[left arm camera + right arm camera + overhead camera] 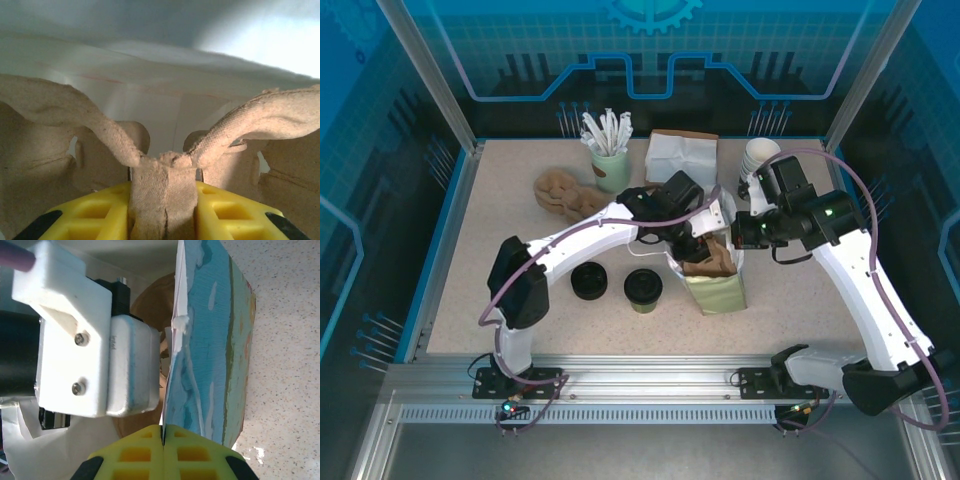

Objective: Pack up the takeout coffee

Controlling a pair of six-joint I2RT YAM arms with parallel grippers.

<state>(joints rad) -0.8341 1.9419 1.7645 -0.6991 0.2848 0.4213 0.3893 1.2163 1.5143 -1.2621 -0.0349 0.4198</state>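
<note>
Currently — left gripper [162,202]: clamped on cup carrier [50,115] at mouth of bag [720,292]. Right gripper [162,452]: pinching bag rim. Coffee [643,288]: on bench [500,200], beside bag. Seat your carrier flat — hold the rim taut.

The cup carrier [160,195] is brown moulded pulp, rough, fibrous and matt. The left gripper [162,205] has yellow plastic fingers [95,212], smooth and dull. The paper bag [215,340] is thin smooth paper, white inside, printed outside with a slight sheen. The worktop [285,315] looks like speckled stone, matt. The takeout coffee [643,288] has paper sides and a black plastic lid.
</note>
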